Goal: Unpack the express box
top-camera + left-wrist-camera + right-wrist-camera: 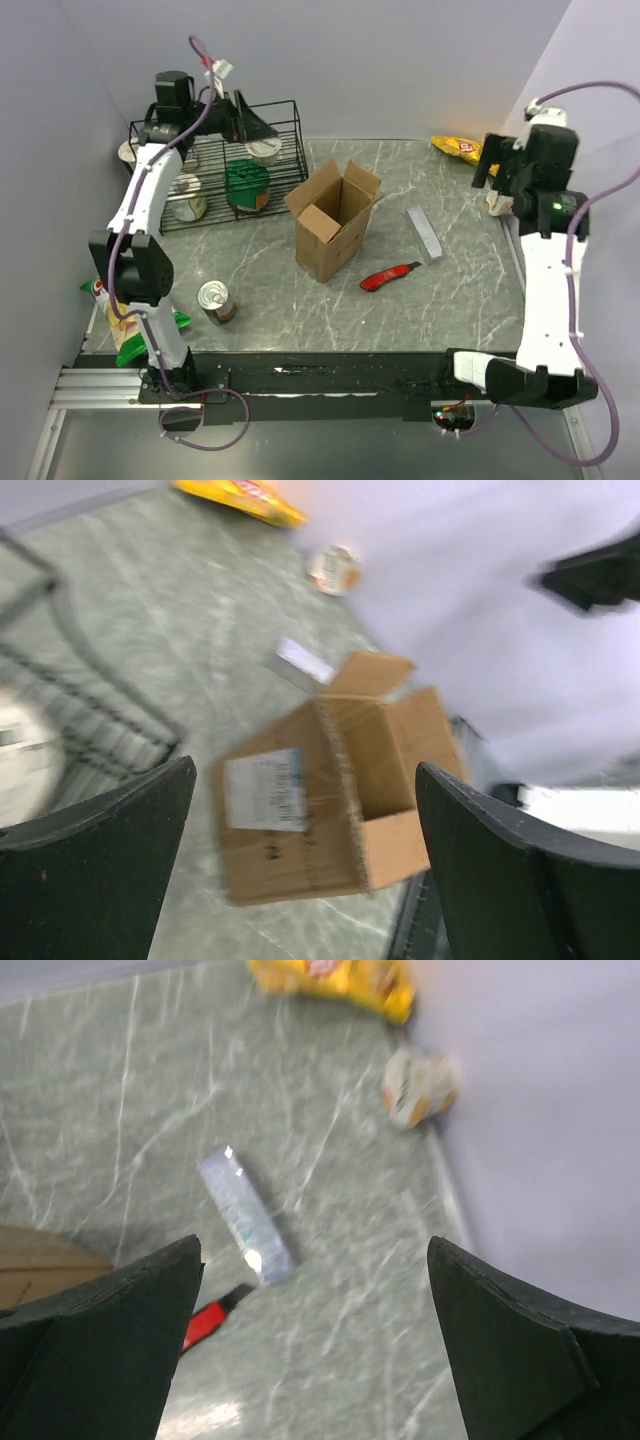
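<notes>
Left fingers (92, 872) and right fingers (100, 1352) are hanging spread, empty; the express box (333, 222) is standing open midway between the side edges of the worktop (470, 300), but we are not aiming down between its flaps (362, 182).

White label (262, 790) on express box (345, 770): print was too blurred to read.
Yellow bag (456, 148): red mark, no letters could be read.

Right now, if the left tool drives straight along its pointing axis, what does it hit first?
Most likely the wall on the right, passing over the express box, though in the left wrist view the box sits centred between the fingers of the open left tool, labelled side and open end facing it. Frame is blurred and depth unclear.
</notes>
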